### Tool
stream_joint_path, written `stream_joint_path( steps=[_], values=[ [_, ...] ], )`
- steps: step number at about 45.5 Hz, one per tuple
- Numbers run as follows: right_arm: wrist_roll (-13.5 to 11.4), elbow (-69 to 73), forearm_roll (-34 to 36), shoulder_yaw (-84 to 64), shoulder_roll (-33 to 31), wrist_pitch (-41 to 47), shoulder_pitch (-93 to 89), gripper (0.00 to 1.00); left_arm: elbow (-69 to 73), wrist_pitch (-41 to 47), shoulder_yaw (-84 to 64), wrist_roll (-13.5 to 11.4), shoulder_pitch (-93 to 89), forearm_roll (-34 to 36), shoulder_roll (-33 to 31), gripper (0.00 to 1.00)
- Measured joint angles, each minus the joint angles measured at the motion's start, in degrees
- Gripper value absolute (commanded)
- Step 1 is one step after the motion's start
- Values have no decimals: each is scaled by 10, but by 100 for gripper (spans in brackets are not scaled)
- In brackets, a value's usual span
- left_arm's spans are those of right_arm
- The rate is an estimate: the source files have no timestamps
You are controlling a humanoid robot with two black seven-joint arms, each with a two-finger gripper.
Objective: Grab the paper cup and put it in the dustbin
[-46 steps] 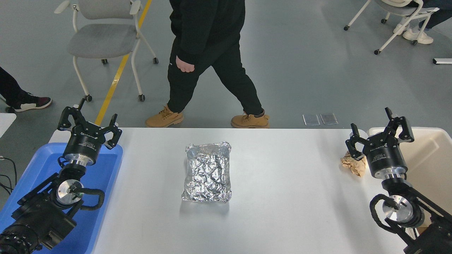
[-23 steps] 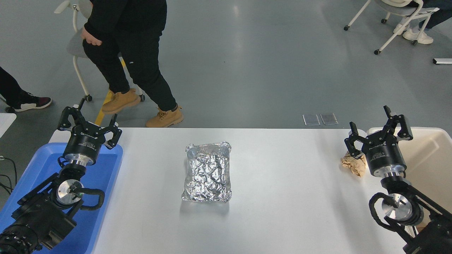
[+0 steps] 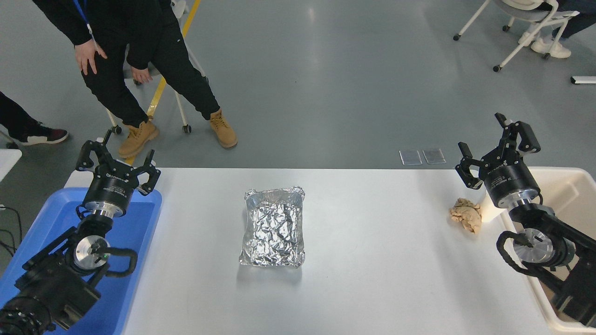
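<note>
Fingers spread and empty, the right gripper [image 3: 498,146] hangs past the table's [image 3: 372,260] far right edge, having risen and swung back since a moment ago, baring the cup [image 3: 489,210] beside the wad [image 3: 466,215] and the bin [image 3: 570,186]. Its wrist partly covers the cup. A foil tray [image 3: 274,226] sits mid-table, well apart; the left gripper [image 3: 116,160] is parked over a blue tray [image 3: 139,223].

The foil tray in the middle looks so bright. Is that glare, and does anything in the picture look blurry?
In the head view, the foil tray glints in patches off its crinkles and casts a soft shadow toward the camera on the white table; the grey floor shows a pale sheen; nothing looks noticeably blurred.
</note>
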Motion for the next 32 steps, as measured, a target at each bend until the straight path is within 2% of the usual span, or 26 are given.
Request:
stream_joint_path(
  steps=[11, 15, 20, 29, 32],
  values=[
    [-4, -14, 12, -260, -50, -6, 179, 100, 0, 0, 0, 0, 0, 0, 0, 99],
    [-15, -23, 14, -357, -57, -5, 244, 100, 0, 0, 0, 0, 0, 0, 0, 99],
    [-53, -32, 24, -475, -60, 0, 320, 100, 0, 0, 0, 0, 0, 0, 0, 99],
    [-144, -38, 54, -654, -59, 23, 432, 100, 0, 0, 0, 0, 0, 0, 0, 99],
    [-164, -37, 59, -704, -58, 38, 463, 100, 0, 0, 0, 0, 0, 0, 0, 99]
  ],
)
